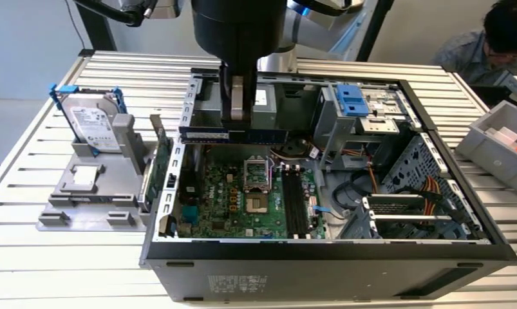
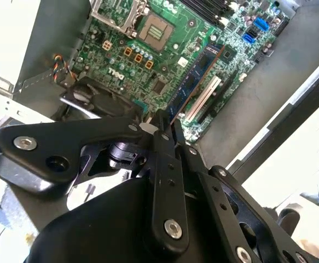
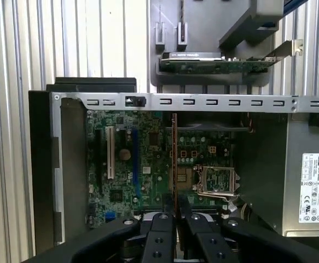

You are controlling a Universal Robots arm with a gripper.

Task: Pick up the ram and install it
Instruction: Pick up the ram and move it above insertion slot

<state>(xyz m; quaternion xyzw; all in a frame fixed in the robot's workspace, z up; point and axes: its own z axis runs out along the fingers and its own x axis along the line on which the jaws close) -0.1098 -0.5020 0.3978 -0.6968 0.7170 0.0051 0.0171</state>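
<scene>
The ram (image 1: 232,135) is a long thin blue stick hanging level above the back part of the open computer case (image 1: 327,254). My gripper (image 1: 241,122) comes straight down from above and is shut on the stick near its middle. The ram (image 2: 195,82) (image 3: 174,159) shows edge-on in the first wrist view and its blue face at a slant in the second, running out from between the black fingers (image 2: 162,129) over the green motherboard (image 3: 121,186). The dark memory slots (image 1: 294,199) lie on the board below, toward the exterior view's right of the processor socket (image 1: 256,174).
A silver hard drive in a blue frame (image 1: 91,119) stands on a grey holder at the exterior view's left. A green expansion card (image 1: 159,167) stands beside the case wall. A grey bin (image 1: 490,141) and a seated person (image 1: 499,38) are at the right.
</scene>
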